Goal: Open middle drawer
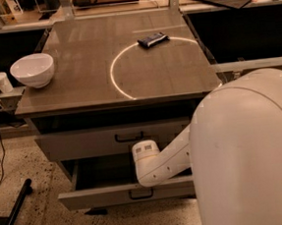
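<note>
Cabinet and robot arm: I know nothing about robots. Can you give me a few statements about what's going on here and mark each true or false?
1. The middle drawer is pulled out of the cabinet. True.
2. The white bowl sits inside that drawer. False: it stands on the cabinet top, near its left edge.
3. The gripper hangs above the bowl. False: it is low down in front of the cabinet, at the open middle drawer.
4. A dark packet lies on the cabinet top, on the bright ring. True.
</note>
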Robot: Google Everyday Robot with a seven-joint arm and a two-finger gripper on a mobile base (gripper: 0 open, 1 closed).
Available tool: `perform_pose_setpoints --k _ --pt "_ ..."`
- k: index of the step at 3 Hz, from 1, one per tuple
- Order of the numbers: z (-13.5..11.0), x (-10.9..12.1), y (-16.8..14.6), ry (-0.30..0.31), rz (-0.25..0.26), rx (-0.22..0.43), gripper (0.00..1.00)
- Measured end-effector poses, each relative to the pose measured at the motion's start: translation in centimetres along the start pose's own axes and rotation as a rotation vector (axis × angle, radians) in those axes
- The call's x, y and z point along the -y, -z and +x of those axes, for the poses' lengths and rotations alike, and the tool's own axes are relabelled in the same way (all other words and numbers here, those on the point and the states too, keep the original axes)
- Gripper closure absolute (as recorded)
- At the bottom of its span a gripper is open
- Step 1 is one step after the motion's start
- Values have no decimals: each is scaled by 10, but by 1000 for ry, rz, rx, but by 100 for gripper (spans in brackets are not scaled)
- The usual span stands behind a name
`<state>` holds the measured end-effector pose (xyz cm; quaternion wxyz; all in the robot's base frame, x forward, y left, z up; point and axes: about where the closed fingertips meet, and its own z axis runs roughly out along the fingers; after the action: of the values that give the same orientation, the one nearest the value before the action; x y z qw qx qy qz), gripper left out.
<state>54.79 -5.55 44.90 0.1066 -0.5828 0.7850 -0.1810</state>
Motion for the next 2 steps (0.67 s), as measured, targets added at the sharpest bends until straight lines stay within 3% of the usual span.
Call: perform_pose_setpoints --k 1,2 --pt "10 2 -9 -15 -6 -35 100" --pt "32 -4 -4 -43 -68 -1 100"
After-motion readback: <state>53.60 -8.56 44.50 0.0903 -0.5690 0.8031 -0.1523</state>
